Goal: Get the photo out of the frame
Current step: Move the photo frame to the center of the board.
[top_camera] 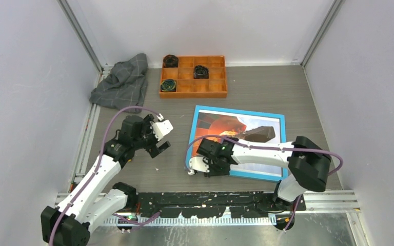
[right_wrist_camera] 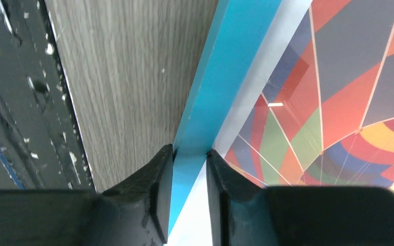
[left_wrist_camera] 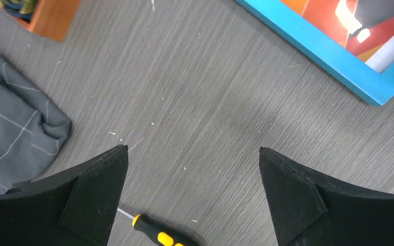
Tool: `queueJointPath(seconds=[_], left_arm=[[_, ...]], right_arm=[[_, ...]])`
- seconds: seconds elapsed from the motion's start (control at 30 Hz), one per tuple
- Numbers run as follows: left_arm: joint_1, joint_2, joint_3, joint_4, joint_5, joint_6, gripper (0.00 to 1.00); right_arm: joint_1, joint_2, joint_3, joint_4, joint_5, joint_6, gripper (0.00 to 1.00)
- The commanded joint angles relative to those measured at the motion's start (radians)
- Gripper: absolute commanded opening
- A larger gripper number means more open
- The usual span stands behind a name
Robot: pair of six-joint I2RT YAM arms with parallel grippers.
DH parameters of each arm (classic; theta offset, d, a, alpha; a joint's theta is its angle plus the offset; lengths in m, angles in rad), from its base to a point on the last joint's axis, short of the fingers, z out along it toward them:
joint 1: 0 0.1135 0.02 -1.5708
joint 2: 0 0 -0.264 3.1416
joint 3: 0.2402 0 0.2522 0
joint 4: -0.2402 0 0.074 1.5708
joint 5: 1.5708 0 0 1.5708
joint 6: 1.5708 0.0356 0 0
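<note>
Two arms reached over a grey bench. The right claw was opening around the blue border of the frame, close to its near-left corner. The frame lay face up on the bench with the photo of the balloon inside it, behind the border. Judging by that, nothing was yet out: the back remained to be reached and the print freed. The left claw hung open, holding nothing, over bare bench to the frame's left.

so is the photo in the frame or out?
In: the photo lies inside the frame, within its blue border; right gripper is opening around that border.
</note>
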Motion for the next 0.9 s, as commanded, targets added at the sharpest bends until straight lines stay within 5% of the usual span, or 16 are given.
queueJointPath(seconds=[0.0, 0.13, 0.27, 0.87], left_arm=[[-0.011, 0.010, -0.071, 0.188, 0.034, 0.077, 1.00], [-0.022, 0.006, -0.098, 0.206, 0.074, 0.084, 1.00], [-0.042, 0.011, -0.099, 0.196, 0.112, 0.097, 1.00], [-0.333, 0.171, -0.112, 0.261, 0.089, 0.249, 1.00]], right_arm=[[0.009, 0.028, 0.070, 0.035, -0.018, -0.015, 0.41], [0.009, -0.037, -0.012, 0.106, 0.067, -0.012, 0.77], [-0.025, -0.142, -0.091, 0.120, 0.158, -0.004, 0.86], [-0.163, -0.345, -0.265, 0.037, 0.069, 0.059, 0.71]])
